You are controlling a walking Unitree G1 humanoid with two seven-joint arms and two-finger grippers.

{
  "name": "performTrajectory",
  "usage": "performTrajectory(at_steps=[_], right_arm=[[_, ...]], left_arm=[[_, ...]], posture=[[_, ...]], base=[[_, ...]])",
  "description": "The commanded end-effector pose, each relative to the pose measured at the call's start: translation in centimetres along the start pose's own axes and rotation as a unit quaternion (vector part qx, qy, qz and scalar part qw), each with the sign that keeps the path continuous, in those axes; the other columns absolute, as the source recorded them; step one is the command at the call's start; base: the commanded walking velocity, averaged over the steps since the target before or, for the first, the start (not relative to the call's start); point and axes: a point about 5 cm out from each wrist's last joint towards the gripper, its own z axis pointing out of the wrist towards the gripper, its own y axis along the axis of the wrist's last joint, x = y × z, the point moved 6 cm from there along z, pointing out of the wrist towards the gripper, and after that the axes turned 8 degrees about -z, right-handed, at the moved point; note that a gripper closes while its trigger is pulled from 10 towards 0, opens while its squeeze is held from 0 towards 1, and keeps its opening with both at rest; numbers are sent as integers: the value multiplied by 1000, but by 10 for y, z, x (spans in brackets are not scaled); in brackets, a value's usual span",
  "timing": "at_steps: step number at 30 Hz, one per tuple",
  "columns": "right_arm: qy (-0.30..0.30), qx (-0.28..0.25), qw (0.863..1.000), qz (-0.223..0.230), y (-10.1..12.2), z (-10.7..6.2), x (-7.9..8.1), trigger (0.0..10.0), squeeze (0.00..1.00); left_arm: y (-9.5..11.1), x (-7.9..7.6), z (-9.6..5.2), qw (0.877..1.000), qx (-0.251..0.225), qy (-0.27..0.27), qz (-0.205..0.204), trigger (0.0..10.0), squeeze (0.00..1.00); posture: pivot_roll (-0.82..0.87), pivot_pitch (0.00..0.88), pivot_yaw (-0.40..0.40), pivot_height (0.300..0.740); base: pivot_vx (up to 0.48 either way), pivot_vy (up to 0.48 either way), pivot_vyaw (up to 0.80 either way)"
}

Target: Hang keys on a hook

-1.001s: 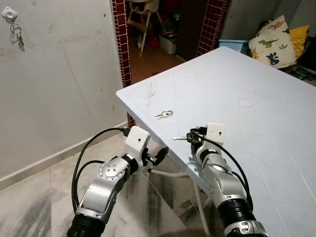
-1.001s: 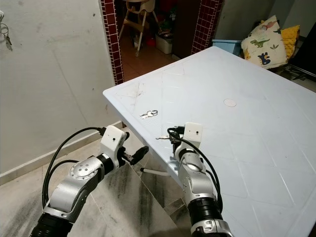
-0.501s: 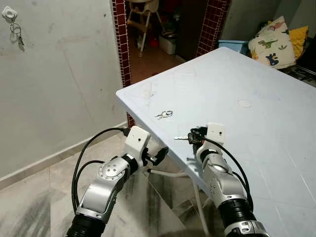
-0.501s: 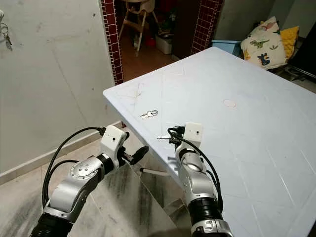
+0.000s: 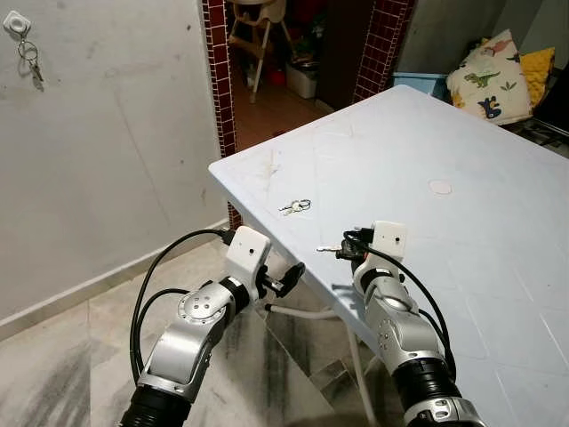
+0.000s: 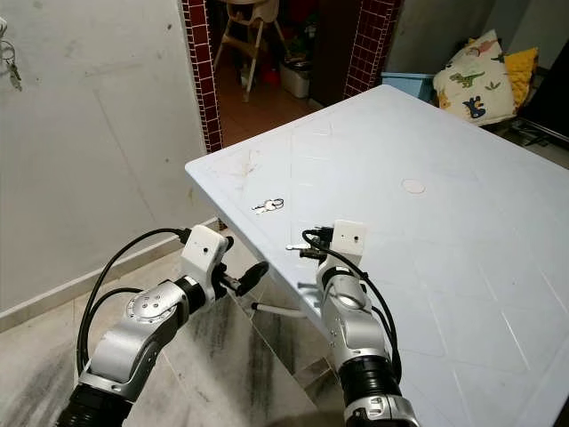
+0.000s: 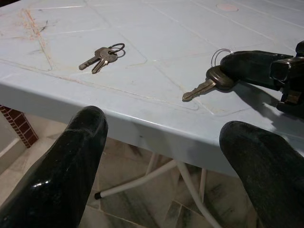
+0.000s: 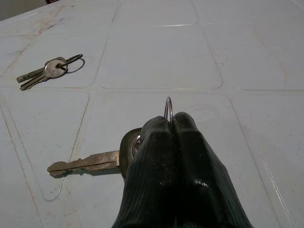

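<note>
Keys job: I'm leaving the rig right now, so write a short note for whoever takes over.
Right gripper: shut on the black-headed key, just above the white table.
Left gripper: open, idle beside the table edge.
Second key bunch: lying on the table near the corner.
Wall hook: up on the left wall, keys already hanging from it.
Done: key gripped.
Left: carry it to the hook and hang it.

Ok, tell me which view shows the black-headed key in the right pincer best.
The right wrist view: the black-headed key lies close up, its ring clamped by the right pincer. The left wrist view shows it sideways over the table. Both eye views show it small.
</note>
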Motion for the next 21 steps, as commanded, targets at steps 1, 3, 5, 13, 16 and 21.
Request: performTrajectory(at_steps=[1, 3, 5, 13, 16, 21], right_arm=[[4, -7, 1000, 5, 3, 0, 0, 0, 0], [6, -8, 1000, 4, 3, 0, 0, 4118, 0], [6, -8, 1000, 3, 3, 0, 0, 10000, 0], [5, -10, 1000, -7, 3, -1, -1, 10000, 0], [9, -17, 1000, -12, 6, -1, 0, 10000, 0], [11, -27, 1000, -10, 9, -1, 2, 10000, 0]], left_arm=[[5, -1, 1, 1000, -8, -2, 4, 10000, 0], [5, -1, 1, 1000, -9, 0, 5, 10000, 0], [5, 0, 1, 1000, -10, 4, 6, 10000, 0], [6, 1, 3, 1000, -13, 7, 9, 10000, 0], [13, 4, 3, 999, -30, 18, 11, 10000, 0], [20, 12, 2, 998, -49, 40, 17, 10000, 0]], posture=[[93, 0, -55, 740], [92, 0, -55, 740], [92, 0, -55, 740], [91, 0, -54, 740], [90, 0, -53, 740], [91, 0, -54, 740]], base=[[0, 0, 0], [0, 0, 0], [0, 0, 0], [0, 0, 0], [0, 0, 0], [0, 0, 0]])
